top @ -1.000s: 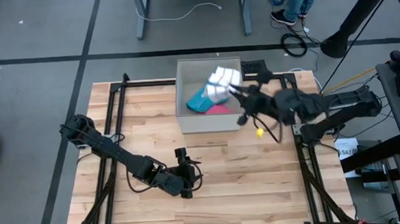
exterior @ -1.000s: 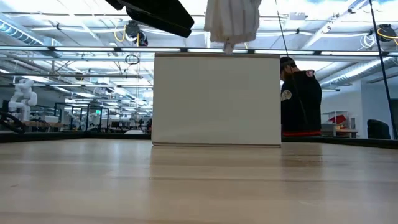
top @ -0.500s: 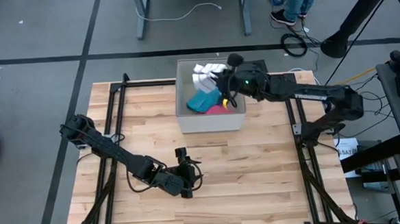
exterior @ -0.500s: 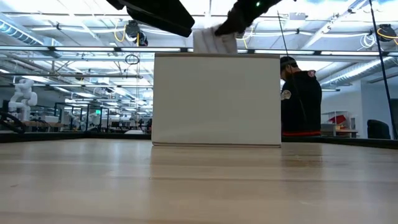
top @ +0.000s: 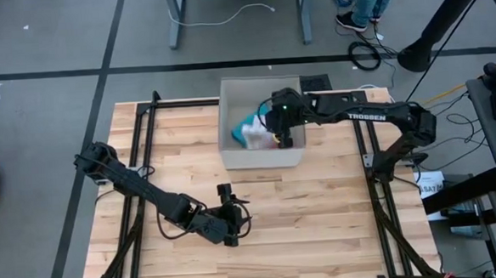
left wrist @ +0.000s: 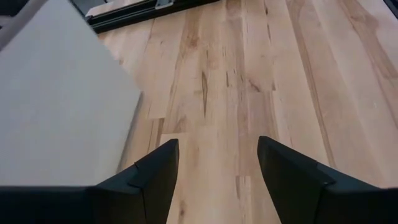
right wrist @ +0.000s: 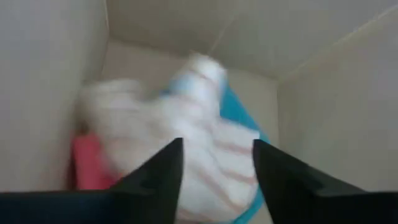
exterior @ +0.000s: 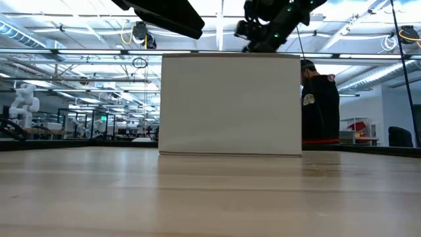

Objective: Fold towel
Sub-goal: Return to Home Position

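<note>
At the near left of the table [top: 181,151], the left claw [top: 232,224] waits well above the wood, its fingers spread wide with nothing between them. Toward the far middle stands the laundry organizer [top: 262,160], an open grey box. Inside it the white towel [top: 253,135] lies bundled on a teal cloth [top: 251,118], with a pink cloth [right wrist: 87,165] against one wall. The right claw [top: 282,135] reaches down into the box just beside the towel. The right wrist view shows its fingers parted wide, with the towel beyond them rather than pinched. I judge the putting-in done and the step in hand the retreat to rest. The next move calls for lifting the right claw straight up clear of the rim before swinging back to its own side, so that no finger snags the towel or drags the wall.
</note>
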